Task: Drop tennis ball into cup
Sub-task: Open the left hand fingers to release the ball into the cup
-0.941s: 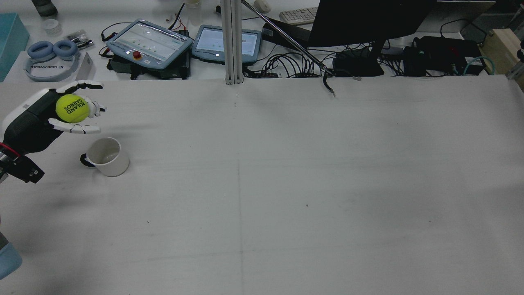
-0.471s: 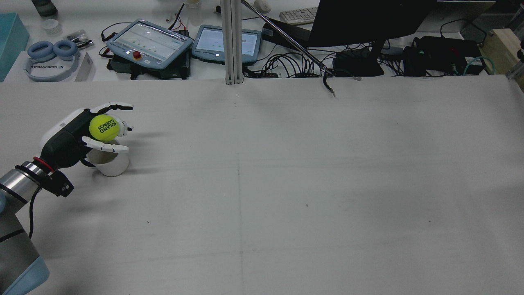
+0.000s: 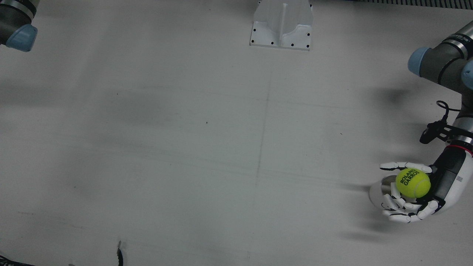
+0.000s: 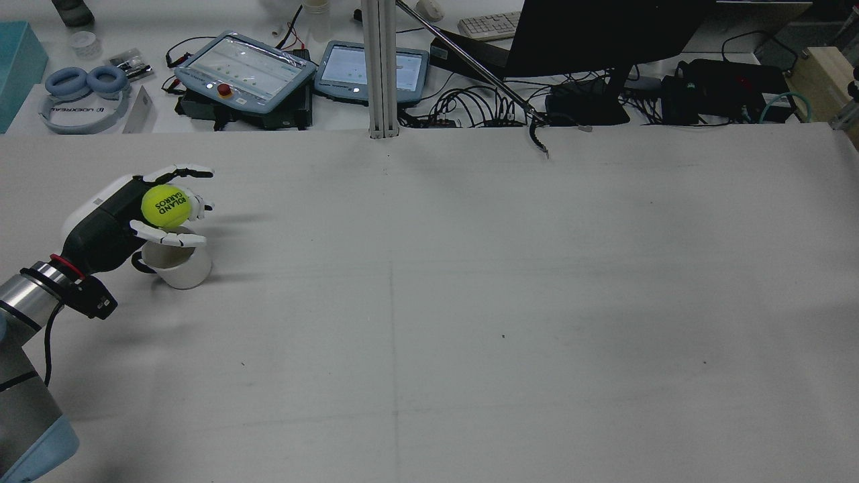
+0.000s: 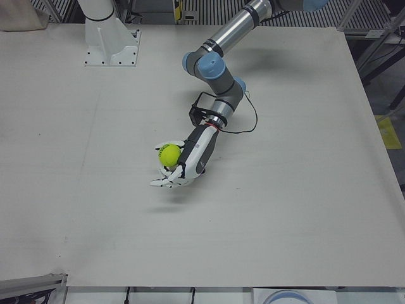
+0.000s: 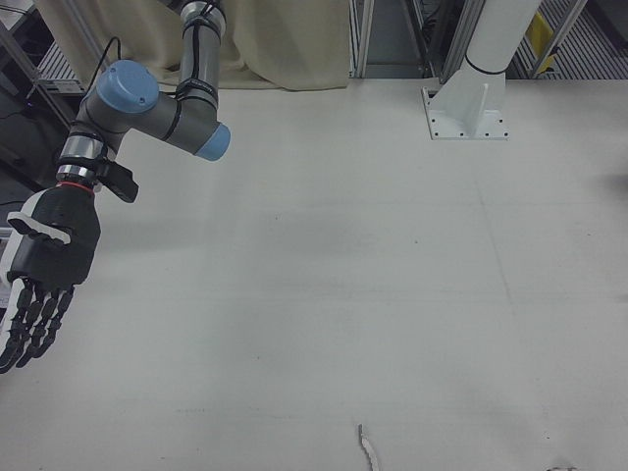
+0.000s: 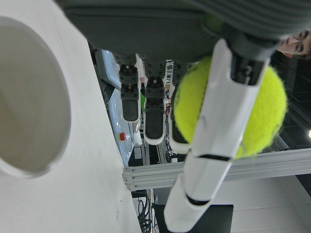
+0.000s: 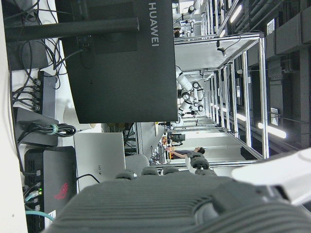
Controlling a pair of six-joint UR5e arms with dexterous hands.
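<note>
A yellow tennis ball (image 4: 165, 205) marked ROLAND GARROS sits in my left hand (image 4: 121, 218), which is shut on it with the palm facing sideways. The ball hangs just above and a little beyond the rim of a white cup (image 4: 180, 267) that stands upright near the table's left edge. In the front view the ball (image 3: 412, 182) and left hand (image 3: 430, 192) cover most of the cup (image 3: 376, 194). The left hand view shows the cup's mouth (image 7: 29, 131) beside the ball (image 7: 260, 109). My right hand (image 6: 44, 265) is open and empty, fingers straight, off the table's side.
Beyond the table's far edge lie two teach pendants (image 4: 245, 70), a monitor (image 4: 604, 40), cables and headphones (image 4: 84, 94). A white mast base (image 3: 281, 24) stands at the middle of the robot's side. A loose black cable end (image 4: 537, 139) reaches onto the table.
My left hand carried the ball from the far left to over the cup, coming lower and nearer. In the last half second it shifted slightly left and up. The cup has not moved.
</note>
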